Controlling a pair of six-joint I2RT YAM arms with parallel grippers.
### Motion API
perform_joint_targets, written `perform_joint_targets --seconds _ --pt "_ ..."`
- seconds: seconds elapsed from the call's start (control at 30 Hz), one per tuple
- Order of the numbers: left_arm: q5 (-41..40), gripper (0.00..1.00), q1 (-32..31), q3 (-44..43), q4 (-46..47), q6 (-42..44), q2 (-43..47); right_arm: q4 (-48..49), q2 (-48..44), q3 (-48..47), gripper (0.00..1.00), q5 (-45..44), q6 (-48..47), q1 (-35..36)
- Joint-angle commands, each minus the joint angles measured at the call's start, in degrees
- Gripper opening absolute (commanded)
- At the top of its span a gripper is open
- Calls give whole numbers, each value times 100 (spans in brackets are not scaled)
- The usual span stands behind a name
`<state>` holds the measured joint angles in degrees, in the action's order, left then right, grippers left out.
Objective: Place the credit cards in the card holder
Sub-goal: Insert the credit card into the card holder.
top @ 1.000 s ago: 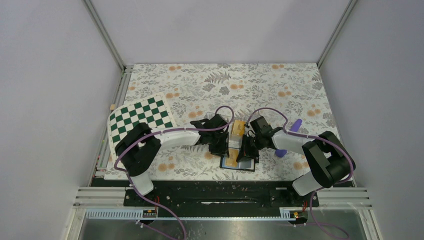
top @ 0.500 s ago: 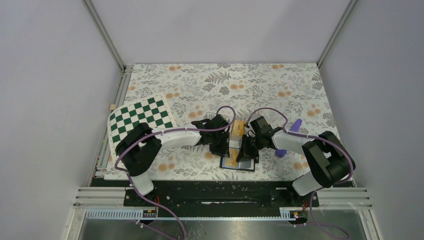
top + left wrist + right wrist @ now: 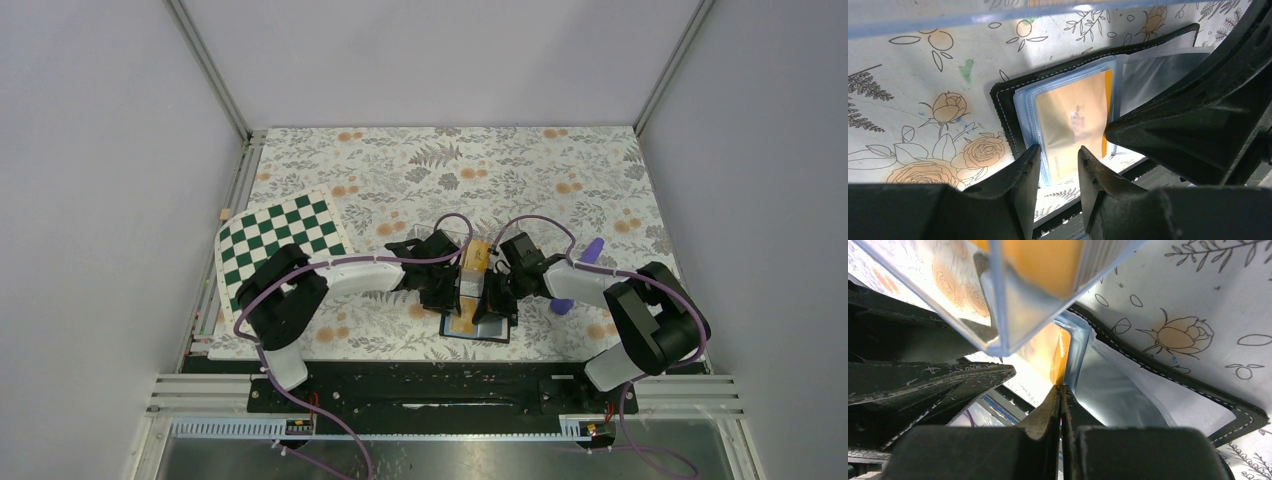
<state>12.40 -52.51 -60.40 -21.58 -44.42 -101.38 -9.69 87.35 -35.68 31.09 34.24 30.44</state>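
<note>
1. Card holder lies open at 6 o'clock on the table. Credit card is mostly in its pale pocket; in left wrist view the 3 o'clock edge pokes out.
2. R gripper: jaws pressed together, tips on that edge. Best to push twd 9 o'clock, flat & slow.
3. L gripper: jaws slightly spread, nothing seen pinched. It should steady the pocket.

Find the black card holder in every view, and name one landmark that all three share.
Top external: card holder lies open, low centre, on the floral mat.
Left wrist: card holder fills the centre, with its black edge left and pale pockets right.
Right wrist: card holder runs from centre to lower right, stitched black edge outermost.
Shared landmark: the orange card in its pocket, visible in all three.
</note>
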Motion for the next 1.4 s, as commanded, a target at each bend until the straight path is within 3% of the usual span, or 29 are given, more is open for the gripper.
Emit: perform_joint_targets --seconds 0.0,0.43,0.7,0.93,1.13,1.37 --pt "17 34 -70 -147 19 67 -105 60 107 -41 0 204 4 41" --pt "783 26 -86 8 895 -196 405 60 86 -53 0 215 0 41" --pt "922 26 -92 32 886 -204 456 70 -71 -27 1 215 92 41" --pt "665 25 -105 -88 546 -101 123 144 -297 -29 18 258 366 41" --pt "116 0 -106 -382 -300 85 145 -225 -826 -15 37 128 371 41" --pt "-681 0 -102 -593 -1461 248 389 -717 -1427 -117 53 -188 296 41"
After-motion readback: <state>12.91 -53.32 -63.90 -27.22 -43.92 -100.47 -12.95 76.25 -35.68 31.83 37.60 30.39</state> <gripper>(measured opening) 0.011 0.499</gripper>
